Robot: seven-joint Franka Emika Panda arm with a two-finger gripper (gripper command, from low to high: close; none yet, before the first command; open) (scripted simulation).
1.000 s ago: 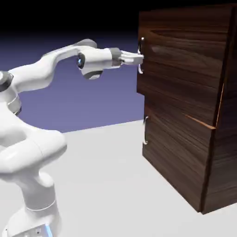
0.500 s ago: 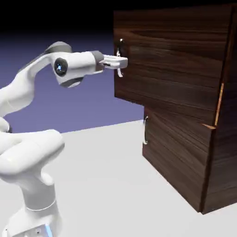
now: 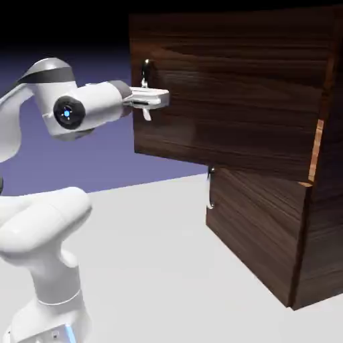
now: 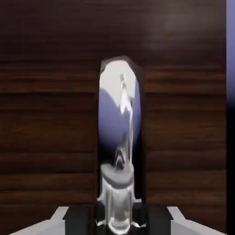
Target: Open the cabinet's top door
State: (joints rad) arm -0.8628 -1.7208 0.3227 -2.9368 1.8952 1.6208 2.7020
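The cabinet [image 3: 268, 234] is a tall dark wood-grain box at the exterior view's right. Its top door [image 3: 228, 94] stands swung outward, its free edge well left of the cabinet's front. A small curved silver handle [image 3: 145, 74] sits near that edge. My gripper [image 3: 153, 99] is shut on the handle, with the arm reaching level from the left. In the hand view the shiny handle [image 4: 120, 128] runs upright between my fingertips [image 4: 62, 221], against the door's wood [image 4: 46, 114]. My gripper [image 4: 118, 219] clamps its lower part.
The shorter lower door [image 3: 254, 221] stays flush with the cabinet, its own silver handle [image 3: 211, 189] at its left edge. The robot's base and white links [image 3: 40, 234] fill the lower left. A pale table [image 3: 154, 268] lies below.
The top door has swung steadily outward toward the exterior view's left. My gripper has moved left with it, still shut on the handle, and the forearm has folded back.
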